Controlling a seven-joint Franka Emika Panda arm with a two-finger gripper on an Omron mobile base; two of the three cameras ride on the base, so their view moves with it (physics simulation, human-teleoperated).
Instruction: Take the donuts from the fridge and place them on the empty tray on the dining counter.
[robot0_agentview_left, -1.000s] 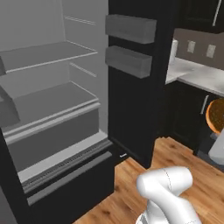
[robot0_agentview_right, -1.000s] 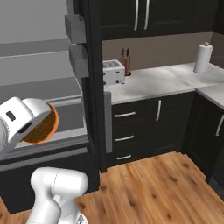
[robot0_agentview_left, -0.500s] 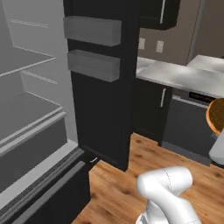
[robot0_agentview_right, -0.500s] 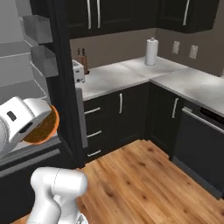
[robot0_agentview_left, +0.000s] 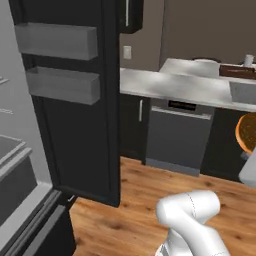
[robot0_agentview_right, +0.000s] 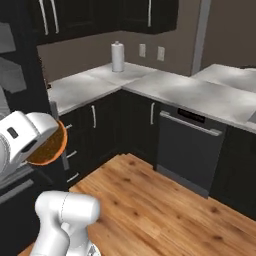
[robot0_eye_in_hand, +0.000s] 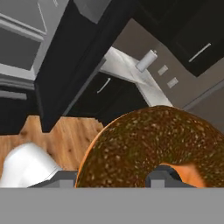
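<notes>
The pincer (robot0_eye_in_hand: 114, 177) is clamped on the orange-brown donut (robot0_eye_in_hand: 151, 146). In the hand view the donut sits right between the two dark finger tips, and its brown speckled top takes up the lower right part of the picture. The arm holds it up high and close to the robot's body. That looks like a good way to carry it, because the donut will not bump into doors or cupboards while the base drives.

In the right base view the donut (robot0_agentview_right: 47, 147) pokes out from under the white hand, on the left. In the left base view just its edge (robot0_agentview_left: 246, 132) shows at the right side.

The fridge (robot0_agentview_left: 70, 100) stands open on the left. Its black door has two grey bins on the inside. The robot faces away from the shelves now, toward the black cupboards, the dishwasher (robot0_agentview_right: 189, 150) and the grey counter (robot0_agentview_right: 200, 95) above it. A paper towel roll (robot0_agentview_right: 117, 57) stands in the corner of that counter.

So the donut is out of the fridge and in the air. It is not on a tray yet. I think the job is about at the carrying part. I cannot tell where the purple donut is.
</notes>
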